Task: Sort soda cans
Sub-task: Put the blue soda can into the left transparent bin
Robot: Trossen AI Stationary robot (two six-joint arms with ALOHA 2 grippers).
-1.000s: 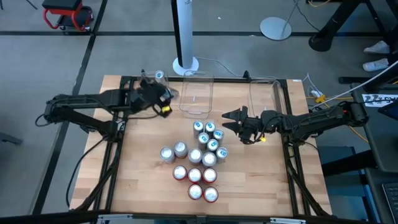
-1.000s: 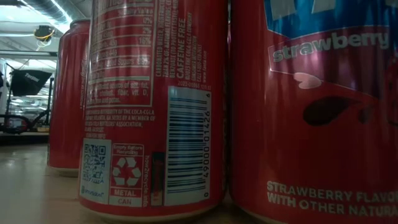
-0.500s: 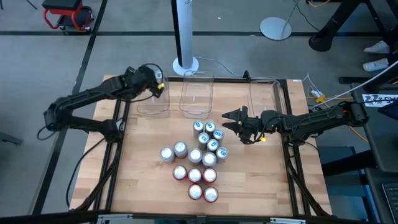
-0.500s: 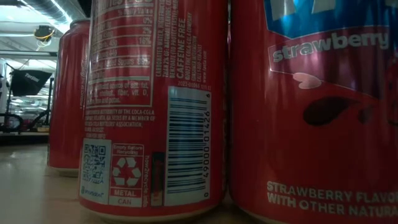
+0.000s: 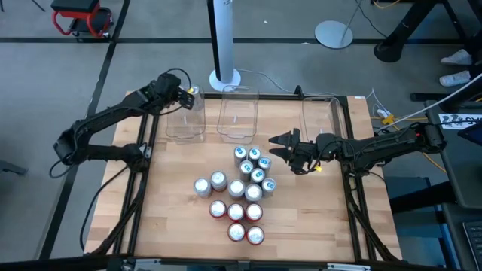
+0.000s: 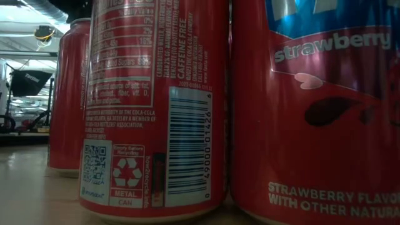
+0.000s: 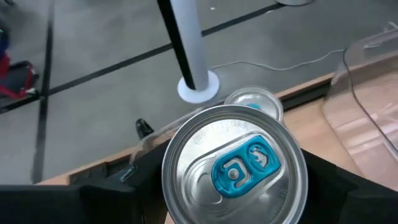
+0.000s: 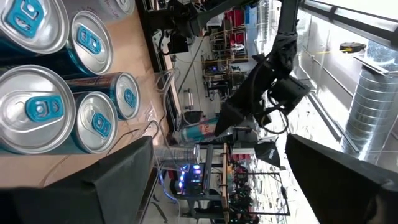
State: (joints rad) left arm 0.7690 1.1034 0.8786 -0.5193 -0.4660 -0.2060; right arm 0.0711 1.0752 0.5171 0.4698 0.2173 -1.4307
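Soda cans stand upright in a cluster mid-table: teal ones (image 5: pixel 252 162), silver ones (image 5: pixel 210 183) and red ones (image 5: pixel 236 221). The red cans (image 6: pixel 156 106) fill the low view. My left gripper (image 5: pixel 185 93) is over the far end of the left clear tub (image 5: pixel 184 120), shut on a can with a blue tab (image 7: pixel 235 165). Another can top (image 7: pixel 254 102) shows just beyond it. My right gripper (image 5: pixel 280 143) hovers open to the right of the teal cans (image 8: pixel 37 106), touching nothing. My left gripper holds the can by its side wall just under the top rim (image 7: pixel 180 186), one dark finger (image 7: pixel 134 186) on each side. The can stands roughly upright with its top showing, lifted clear of the table. The pads themselves are hidden under the can's top.
Three clear tubs line the far edge: left, middle (image 5: pixel 239 117) and right (image 5: pixel 320 113). A white pole on a round base (image 5: pixel 224 75) stands on the floor just beyond the far edge. Bare wood lies along the table's near left (image 5: pixel 166 226) and near right.
My left arm has swung toward the table's far edge, carrying the can from over the left tub's near part to over its far end, and the gripper has turned as it went. The right arm has kept still.
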